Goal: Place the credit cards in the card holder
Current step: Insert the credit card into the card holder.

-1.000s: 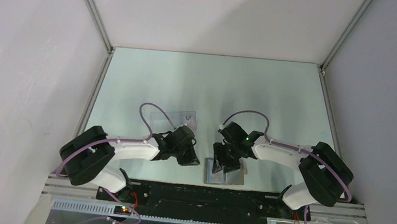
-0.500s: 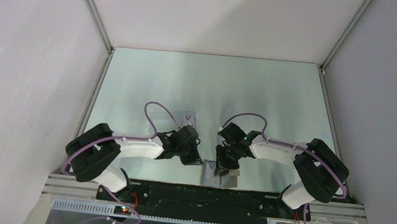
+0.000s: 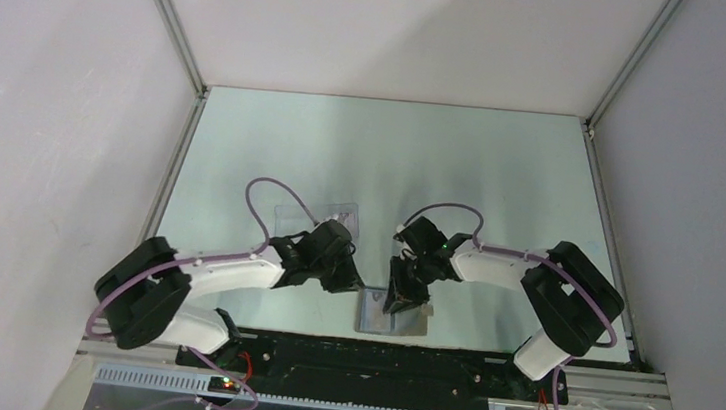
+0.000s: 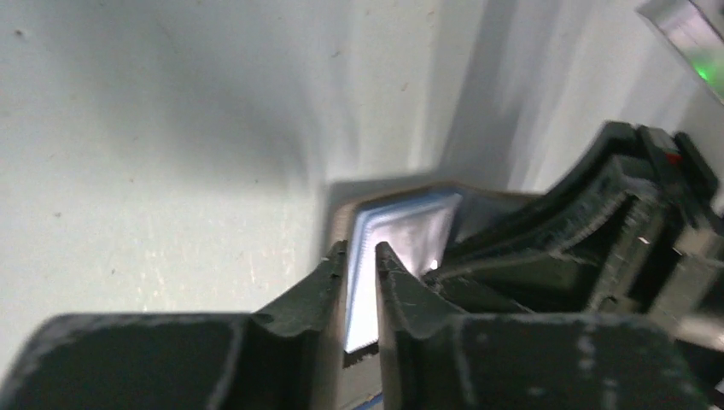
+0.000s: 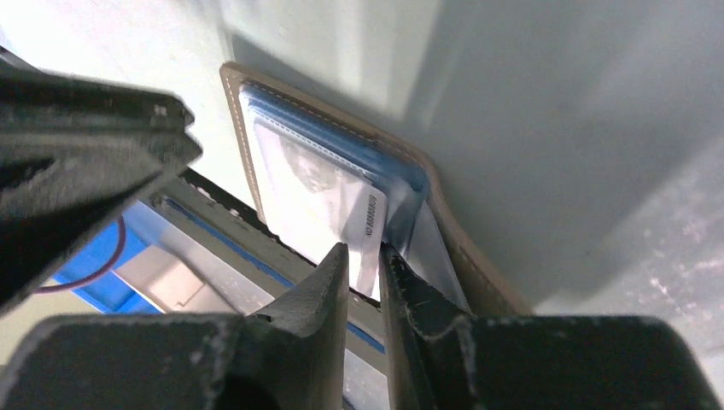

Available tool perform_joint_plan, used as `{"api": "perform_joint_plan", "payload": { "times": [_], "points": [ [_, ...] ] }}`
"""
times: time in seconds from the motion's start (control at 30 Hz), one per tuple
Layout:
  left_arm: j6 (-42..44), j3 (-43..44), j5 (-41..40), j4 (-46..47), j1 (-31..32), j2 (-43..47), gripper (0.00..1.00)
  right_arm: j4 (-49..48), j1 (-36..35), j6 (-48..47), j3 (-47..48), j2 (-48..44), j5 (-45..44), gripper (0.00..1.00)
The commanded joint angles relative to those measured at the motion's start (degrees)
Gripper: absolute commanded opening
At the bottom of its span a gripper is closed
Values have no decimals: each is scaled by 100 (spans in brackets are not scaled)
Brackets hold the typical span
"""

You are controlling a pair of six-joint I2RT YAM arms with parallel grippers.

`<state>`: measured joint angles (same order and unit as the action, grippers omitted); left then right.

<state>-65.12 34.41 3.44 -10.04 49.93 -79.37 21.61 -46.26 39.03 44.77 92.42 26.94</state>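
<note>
Pale green table (image 3: 384, 157) inside white walls, seen from the top. Near the front edge, the little grey-brown card holder (image 3: 393, 321), with both arms bent in over it. Left gripper (image 3: 350, 282) at its left side, right gripper (image 3: 398, 299) on top of it. Behind the left arm, a clear box (image 3: 315, 219), well apart from the holder. A second ago: holder a bit more to the right and spread wider, left gripper already beside it. Now slid left and looking narrower, both grippers meeting at it. Looks like a card going in while the other side is kept steady. Fingers too small to read from up here, and much of the holder hidden under the right gripper.

Next, the left wrist view. Two dark fingers nearly together, pale blue lining of the holder (image 4: 410, 226) showing in the thin gap. Pinching the edge or only hovering over it? Cannot tell. Blurry picture, with the right gripper a big dark shape at the right side.

Last, the right wrist view. Holder open, blue pockets facing up. One whitish credit card (image 5: 363, 218) sticking out of a pocket, seemingly part way in, the right fingers slightly open over it. More pushing likely needed. Any other cards hard to make out. Snap and tab out of sight.
</note>
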Motion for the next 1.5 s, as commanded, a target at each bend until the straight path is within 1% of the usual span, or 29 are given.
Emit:
{"api": "perform_joint_plan", "payload": {
  "times": [0.0,0.03,0.1,0.17,0.23,0.33,0.4,0.43,0.47,0.5,0.53,0.57,0.63,0.83,0.93,1.07,1.2,1.27,1.37,1.4,1.47],
  "points": [
    [246,-51,-321,-421,-105,619,28,-424,10,-63,496,174,-8,26],
    [250,-59,-324,-455,-108,740,29,-338,-6,-104,585,176,-28,27],
    [235,-107,-326,-529,-114,901,33,-183,-28,-170,638,87,-129,37],
    [222,-129,-276,-533,-114,1050,36,22,-44,-259,646,-53,-285,42],
    [227,-150,-192,-521,-115,1174,38,252,-71,-363,646,-220,-458,52],
    [223,-151,-56,-501,-108,1315,41,546,-91,-497,647,-467,-662,55],
    [179,-188,42,-426,-110,1370,41,638,-93,-582,647,-533,-721,52],
    [119,-253,133,-283,-113,1384,41,662,-94,-612,647,-533,-749,48],
    [95,-296,193,-184,-112,1390,39,703,-94,-674,647,-491,-788,45],
    [26,-405,357,110,-114,1377,38,713,-83,-702,647,-459,-801,40],
    [-31,-482,455,306,-113,1329,36,720,-84,-756,644,-371,-806,38],
    [-184,-645,642,709,-110,1293,36,717,-85,-778,646,-315,-796,34],
    [-345,-820,770,1110,-99,1145,35,648,-93,-831,623,-169,-743,29],
    [-358,-920,755,1253,-67,802,34,484,-114,-907,481,186,-807,15],
    [-347,-927,747,1305,-43,737,35,429,-119,-907,403,278,-840,12],
    [-303,-877,785,1439,-1,612,35,368,-120,-889,357,328,-848,11],
    [-278,-788,750,1435,52,557,33,355,-120,-880,351,345,-819,11],
    [-268,-720,590,1267,103,627,33,353,-120,-877,351,344,-803,11],
    [-106,-443,111,288,227,754,38,345,-120,-871,349,345,-769,11],
    [-25,-336,24,150,245,846,40,338,-120,-866,350,346,-751,11],
    [-7,-289,-180,-57,280,1023,41,326,-116,-856,349,351,-725,11]
  ]
}}
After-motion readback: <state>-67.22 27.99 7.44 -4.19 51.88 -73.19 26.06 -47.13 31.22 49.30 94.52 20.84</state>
